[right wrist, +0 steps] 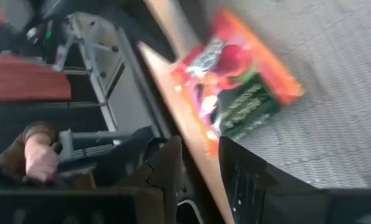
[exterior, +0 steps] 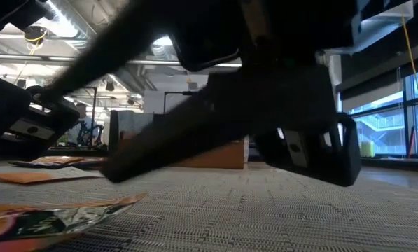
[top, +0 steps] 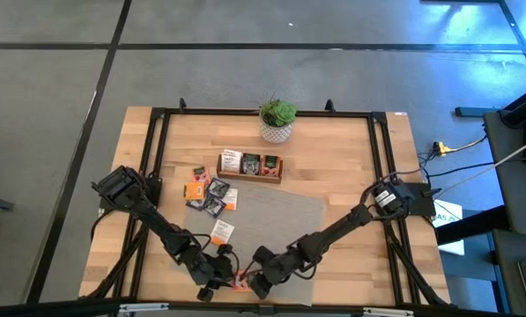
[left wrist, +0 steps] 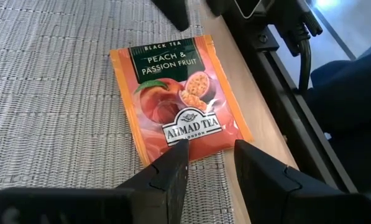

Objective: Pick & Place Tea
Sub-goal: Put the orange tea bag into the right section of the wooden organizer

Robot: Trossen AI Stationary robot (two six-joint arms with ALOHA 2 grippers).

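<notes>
An orange-red tea packet [left wrist: 176,93] lies flat at the near edge of the grey ribbed mat [left wrist: 48,93], one side overhanging the bare wood. In the high view this tea packet [top: 241,282] lies between both grippers near the table's near edge. My left gripper [left wrist: 211,149] is open, its fingertips over the packet's nearest edge. My right gripper [right wrist: 201,155] is open with a narrower gap, just short of the blurred packet [right wrist: 235,81], nothing between its fingers. My left gripper slants down at the packet's short edge by the brand label [left wrist: 191,146], one finger [left wrist: 173,162] over that edge, the other [left wrist: 253,165] beside its corner. Whether either finger touches the packet, I cannot tell.
Several more tea packets [top: 210,194] lie on the mat's far left part, and a white one [top: 222,232] lies nearer. A wooden tray [top: 249,165] and a potted plant [top: 277,123] stand at the back. A person's hand [right wrist: 39,155] shows beyond the table.
</notes>
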